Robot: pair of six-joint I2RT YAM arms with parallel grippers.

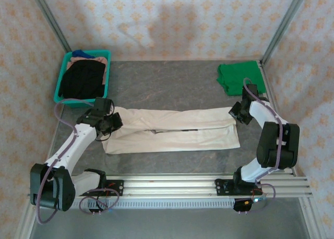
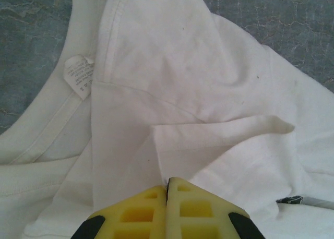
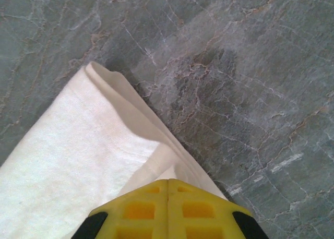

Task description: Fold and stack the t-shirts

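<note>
The left gripper is sitting closest to the lens in the left wrist view. Its ribbed yellow fingers are pressing flat together and pinching a soft ridge of the cream t-shirt. The cloth is rumpling into shallow folds around the pinch, and a small printed label is showing inside the curved neckline.

In the right wrist view the right gripper is likewise squeezing its yellow fingers together on the shirt's doubled edge, which is tapering to a rounded corner over the veined grey table.

From above, the shirt is lying as a long narrow band across the table's middle, stretching between the two grippers. The green t-shirt is lying folded near the far right corner, well apart. A teal plastic basket holding dark cloth is sitting at the far left.
</note>
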